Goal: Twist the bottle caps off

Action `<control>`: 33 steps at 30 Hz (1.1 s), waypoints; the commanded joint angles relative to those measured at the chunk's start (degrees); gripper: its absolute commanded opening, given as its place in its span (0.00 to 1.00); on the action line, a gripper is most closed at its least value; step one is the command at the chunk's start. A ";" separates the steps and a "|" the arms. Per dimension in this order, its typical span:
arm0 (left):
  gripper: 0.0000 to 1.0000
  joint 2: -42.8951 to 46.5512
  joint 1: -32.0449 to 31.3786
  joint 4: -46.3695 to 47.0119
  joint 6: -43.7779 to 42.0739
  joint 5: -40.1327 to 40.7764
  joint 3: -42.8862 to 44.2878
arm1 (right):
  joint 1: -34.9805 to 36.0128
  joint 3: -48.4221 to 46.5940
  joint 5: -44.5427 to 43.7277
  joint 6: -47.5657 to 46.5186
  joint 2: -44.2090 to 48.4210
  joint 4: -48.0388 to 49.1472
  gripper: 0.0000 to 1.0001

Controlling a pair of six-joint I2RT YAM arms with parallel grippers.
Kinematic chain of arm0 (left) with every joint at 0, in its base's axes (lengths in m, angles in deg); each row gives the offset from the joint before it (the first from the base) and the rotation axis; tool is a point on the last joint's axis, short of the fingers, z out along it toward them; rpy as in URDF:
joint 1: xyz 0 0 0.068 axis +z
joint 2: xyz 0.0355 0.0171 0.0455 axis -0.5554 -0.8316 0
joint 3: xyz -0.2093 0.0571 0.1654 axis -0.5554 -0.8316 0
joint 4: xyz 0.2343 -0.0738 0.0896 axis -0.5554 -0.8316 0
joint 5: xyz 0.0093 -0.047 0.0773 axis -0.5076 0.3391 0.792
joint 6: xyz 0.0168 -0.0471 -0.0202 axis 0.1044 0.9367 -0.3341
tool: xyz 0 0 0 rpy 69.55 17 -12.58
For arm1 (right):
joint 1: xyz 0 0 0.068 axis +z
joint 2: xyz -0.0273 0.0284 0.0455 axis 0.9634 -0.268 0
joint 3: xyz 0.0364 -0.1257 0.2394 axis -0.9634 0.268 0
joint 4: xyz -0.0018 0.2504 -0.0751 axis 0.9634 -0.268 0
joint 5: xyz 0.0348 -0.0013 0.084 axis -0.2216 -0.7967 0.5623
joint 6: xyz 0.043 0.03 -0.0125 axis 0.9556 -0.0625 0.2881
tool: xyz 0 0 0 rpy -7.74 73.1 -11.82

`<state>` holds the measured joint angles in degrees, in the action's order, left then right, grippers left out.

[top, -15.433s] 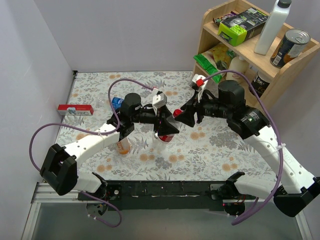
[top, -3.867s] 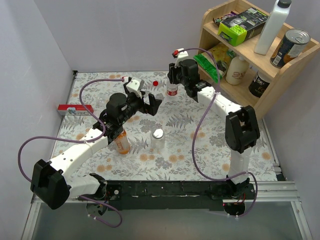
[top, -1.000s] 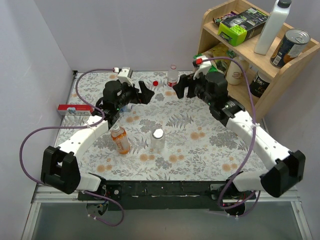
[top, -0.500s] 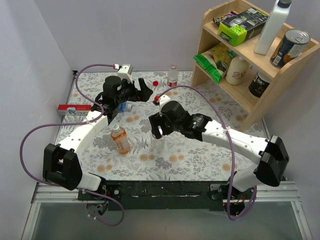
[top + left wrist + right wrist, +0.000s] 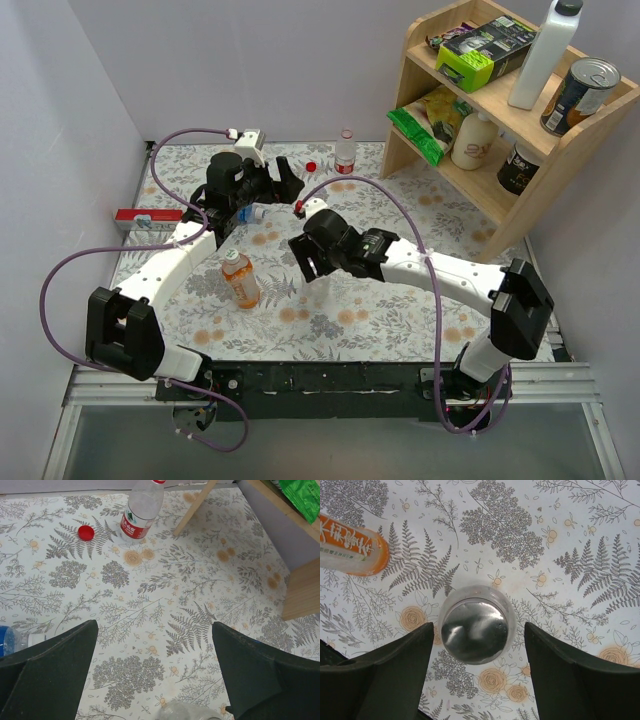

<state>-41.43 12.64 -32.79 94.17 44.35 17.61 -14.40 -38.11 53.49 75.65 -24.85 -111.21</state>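
left gripper (image 5: 156,677) jaws wide | right gripper (image 5: 477,672) jaws wide, pointing down

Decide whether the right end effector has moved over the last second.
Yes. The right end effector swung away from the wooden shelf, nearer and leftward, over the silver-capped bottle.

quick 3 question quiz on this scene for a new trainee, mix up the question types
1. True or false: the red cap lies on the table, off the red-labelled bottle.
2. Which does the right gripper hang directly over? A) the silver cap B) the red cap C) the red-labelled bottle
3. Fill in: the left gripper is ___ and holds nothing.
Key: 1 true; 2 A; 3 open.
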 commanded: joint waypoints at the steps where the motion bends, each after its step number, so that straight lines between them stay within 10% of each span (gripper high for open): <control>1: 0.98 0.95 -0.08 -0.26 -0.66 0.25 1.78 | 0.07 -3.69 -1.19 0.68 -2.55 -1.58 0.79; 21: 0.98 1.56 -0.08 0.26 -0.67 -3.52 1.78 | -2.21 -1.76 -3.22 0.33 2.43 -5.55 0.35; 33: 0.98 0.95 -1.74 12.82 0.75 -40.40 -2.00 | -30.77 10.29 23.13 -6.61 22.40 -1.06 0.31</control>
<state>-41.41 12.22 -26.18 94.91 21.55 16.82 -37.42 -28.31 63.99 72.83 -5.23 -114.53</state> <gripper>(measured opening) 0.981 0.613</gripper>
